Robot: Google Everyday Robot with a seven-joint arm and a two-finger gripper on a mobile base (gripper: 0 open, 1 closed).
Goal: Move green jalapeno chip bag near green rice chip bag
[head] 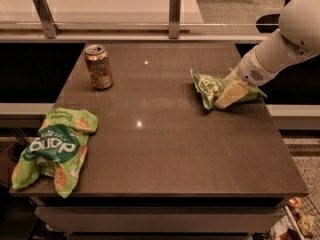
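Observation:
The green jalapeno chip bag [207,87] is small and pale green with white lettering. It lies on the right side of the dark table [165,149]. My gripper [231,94] comes in from the right on a white arm and rests on the right half of this bag, hiding part of it. The green rice chip bag [52,146] is larger and bright green with a dark oval logo. It lies at the table's front left corner and hangs partly over the edge, far from the gripper.
A brown soda can [99,66] stands upright at the back left of the table. A glass rail with metal posts [174,15] runs behind the table. The table's right edge lies just under the arm.

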